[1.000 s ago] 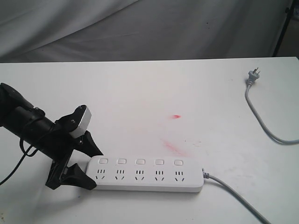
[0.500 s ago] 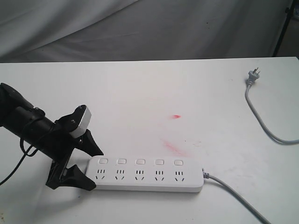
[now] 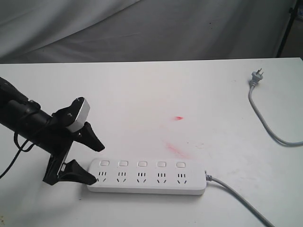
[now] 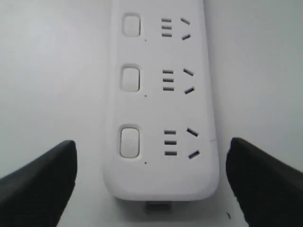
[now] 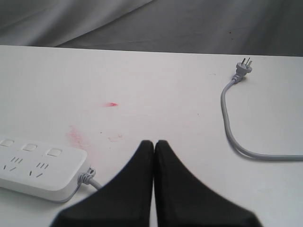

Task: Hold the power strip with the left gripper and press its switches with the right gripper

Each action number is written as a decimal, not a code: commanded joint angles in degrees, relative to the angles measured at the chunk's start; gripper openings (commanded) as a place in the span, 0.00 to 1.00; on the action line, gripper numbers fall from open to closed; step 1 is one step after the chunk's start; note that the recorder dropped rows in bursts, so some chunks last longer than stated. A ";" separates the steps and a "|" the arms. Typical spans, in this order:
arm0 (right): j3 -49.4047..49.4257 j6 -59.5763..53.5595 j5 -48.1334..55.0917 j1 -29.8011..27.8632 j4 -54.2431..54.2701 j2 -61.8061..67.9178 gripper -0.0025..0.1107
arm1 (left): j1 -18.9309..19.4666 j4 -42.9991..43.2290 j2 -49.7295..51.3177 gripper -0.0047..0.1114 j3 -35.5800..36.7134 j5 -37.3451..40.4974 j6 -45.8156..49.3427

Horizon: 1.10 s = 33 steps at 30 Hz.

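Observation:
The white power strip (image 3: 147,183) lies flat near the table's front edge, sockets up. Its switches (image 3: 142,163) run in a row along the far side. My left gripper (image 3: 96,163) is open at the strip's left end, one black finger beyond it and one in front. In the left wrist view the strip's rounded end (image 4: 161,182) sits between the fingers (image 4: 47,179) with a gap on both sides, and three switches (image 4: 129,142) show. My right gripper (image 5: 154,143) is shut on nothing, above the table to the right of the strip (image 5: 28,178); the exterior view does not show it.
The strip's grey cable (image 3: 236,197) leaves its right end toward the front edge. Its plug (image 3: 256,78) and a cable loop lie at the far right of the table. Red smears (image 3: 176,149) mark the tabletop behind the strip. Grey cloth hangs behind.
My left arm has shifted a little to the left and up, its open fingers drawn back slightly along the strip's end. The strip has stayed in place.

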 commanded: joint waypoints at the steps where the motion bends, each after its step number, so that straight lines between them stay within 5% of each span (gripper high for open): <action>1: 0.22 0.02 0.01 -0.47 -0.16 -0.33 0.02 | -0.38 -0.58 -5.71 0.73 -0.55 0.92 -1.19; 8: 0.22 0.02 0.01 -0.47 -0.16 -0.33 0.02 | -0.38 -0.80 -14.88 0.65 -0.55 0.92 -4.65; 19: 0.22 0.02 0.01 -0.47 -0.16 -0.33 0.02 | -0.38 -0.80 -29.09 0.07 -0.55 0.66 -6.86; 25: 0.22 0.02 0.01 -0.47 -0.16 -0.33 0.02 | -0.38 -0.80 -35.81 0.04 -0.55 -3.75 -12.25; 30: 0.22 0.02 0.01 -0.47 -0.16 -0.33 0.02 | -0.38 -0.80 -42.47 0.04 -0.55 -13.53 -35.58; 33: 0.22 0.02 0.01 -0.47 -0.16 -0.33 0.02 | -0.29 -0.53 -46.61 0.04 -0.55 -18.91 -61.58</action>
